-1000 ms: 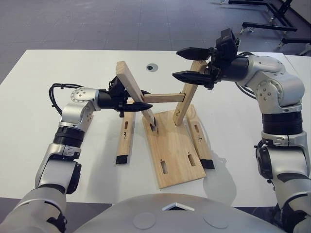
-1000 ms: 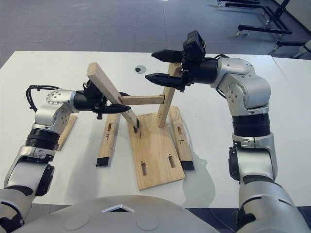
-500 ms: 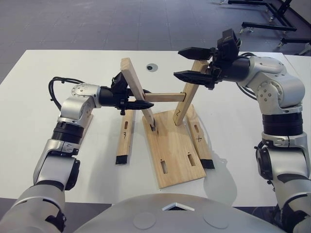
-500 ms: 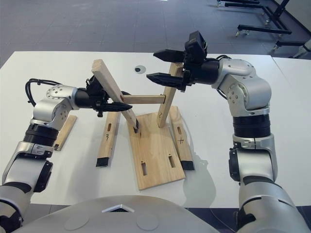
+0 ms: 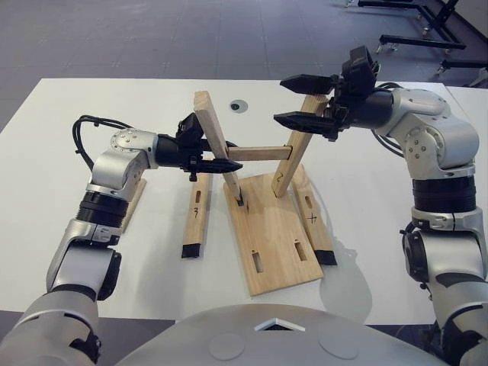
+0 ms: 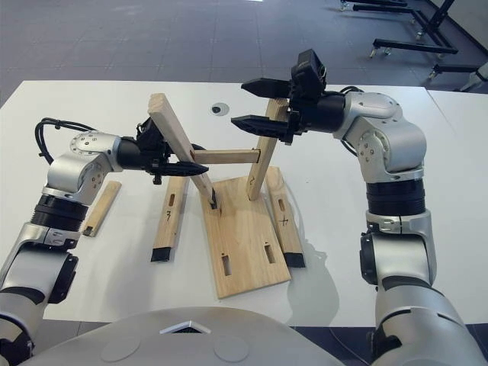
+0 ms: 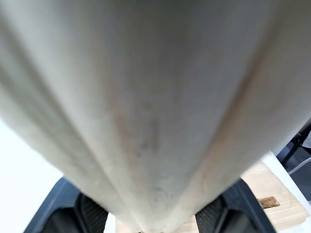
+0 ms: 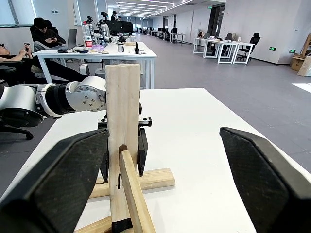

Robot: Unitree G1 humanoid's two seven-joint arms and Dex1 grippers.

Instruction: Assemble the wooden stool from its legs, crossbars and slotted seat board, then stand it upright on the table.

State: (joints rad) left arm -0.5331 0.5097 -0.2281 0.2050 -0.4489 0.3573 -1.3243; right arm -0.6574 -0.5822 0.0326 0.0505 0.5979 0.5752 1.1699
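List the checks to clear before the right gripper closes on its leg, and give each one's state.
1. Grip: left gripper shut on left leg: ok.
2. Foot of left leg at a slot of the seat board: ok; how deep it sits, cannot tell.
3. Joint: crossbar spans from left leg to right leg: ok.
4. Opening: right gripper open: ok.
5. Top of right leg inside that opening: cannot tell.
6. Both legs upright: not ok, both lean.

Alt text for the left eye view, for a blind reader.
The left gripper clamps a leaning leg footed in the seat board, a crossbar joining it to a second leg standing on the board. The open right gripper hovers at that leg's top; two more legs lie flat beside the board.
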